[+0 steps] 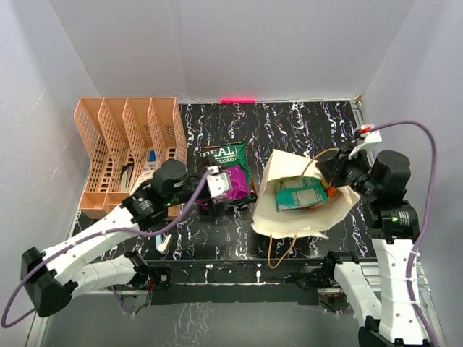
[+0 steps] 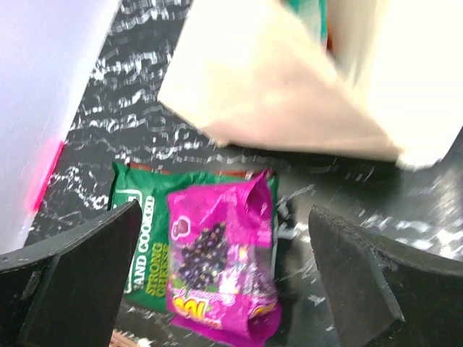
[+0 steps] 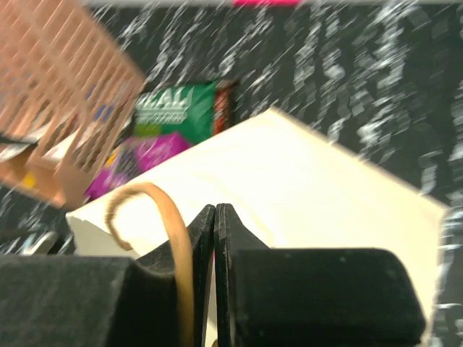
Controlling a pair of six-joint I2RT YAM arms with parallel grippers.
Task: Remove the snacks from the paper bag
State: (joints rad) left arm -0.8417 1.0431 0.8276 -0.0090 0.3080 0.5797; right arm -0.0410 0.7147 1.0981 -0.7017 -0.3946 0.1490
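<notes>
The cream paper bag (image 1: 293, 220) lies mid-right with its mouth up and open. A light green packet (image 1: 299, 194) and an orange bit (image 1: 331, 192) show inside it. My right gripper (image 1: 338, 172) is shut on the bag's upper right rim; in the right wrist view its gripper (image 3: 215, 211) is closed against the cream paper (image 3: 311, 188), beside a brown cord handle (image 3: 163, 217). The dark green "REAL" bag (image 1: 226, 157) lies flat on the table, with the shiny purple packet (image 1: 236, 185) on its lower part. My left gripper (image 2: 224, 211) is open above the purple packet (image 2: 221, 260), not touching it.
A peach lattice file rack (image 1: 123, 141) stands at the back left, holding small stationery pieces. It also shows in the right wrist view (image 3: 65, 116). White walls close in the black marbled table (image 1: 304, 126) on three sides. A second cord handle (image 1: 278, 249) hangs toward the near edge.
</notes>
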